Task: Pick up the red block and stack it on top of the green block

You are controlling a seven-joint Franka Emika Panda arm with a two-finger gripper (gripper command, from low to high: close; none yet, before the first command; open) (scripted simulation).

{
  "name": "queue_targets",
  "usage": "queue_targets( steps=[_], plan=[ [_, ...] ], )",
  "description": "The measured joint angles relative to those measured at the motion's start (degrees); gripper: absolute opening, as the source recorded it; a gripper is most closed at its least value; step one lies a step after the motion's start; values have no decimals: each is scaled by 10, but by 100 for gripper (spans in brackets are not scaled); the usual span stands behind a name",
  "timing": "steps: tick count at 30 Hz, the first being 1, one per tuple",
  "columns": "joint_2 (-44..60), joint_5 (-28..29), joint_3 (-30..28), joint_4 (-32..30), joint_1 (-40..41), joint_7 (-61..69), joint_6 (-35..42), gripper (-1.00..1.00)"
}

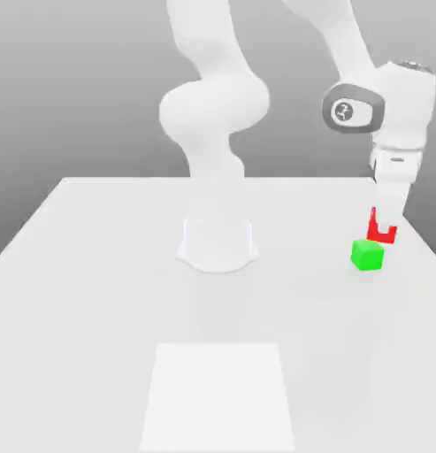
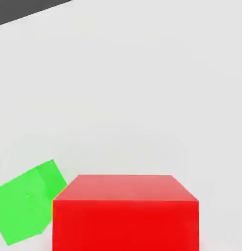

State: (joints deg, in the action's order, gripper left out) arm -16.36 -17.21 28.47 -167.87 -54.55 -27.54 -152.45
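My gripper (image 1: 383,228) hangs at the exterior view's right, pointing down and shut on the red block (image 1: 381,234). A white finger (image 1: 386,212) covers part of that block. The green block (image 1: 367,255) rests on the white table (image 1: 97,283) just in front of the red one and slightly toward the exterior view's left, close beside it. In the hand view the red block (image 2: 125,213) looms large and close, and the green block (image 2: 24,203) lies turned at an angle next to it on the table.
The arm's round white base (image 1: 218,243) stands at the table's middle. A paler square patch (image 1: 219,398) marks the table's front. The table's edge (image 1: 424,239) runs close past both blocks at the exterior view's right.
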Motion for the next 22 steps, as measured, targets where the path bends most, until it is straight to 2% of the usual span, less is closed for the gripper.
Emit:
queue_targets(
  steps=[2,4,13,22],
  plan=[
    [-5,-5,10,-3,-36,36,3,-100],
    [4,12,21,-4,-35,36,-5,-100],
    [74,139,65,-6,41,-46,-52,-100],
    [138,257,77,-3,88,-127,-92,-100]
  ],
)
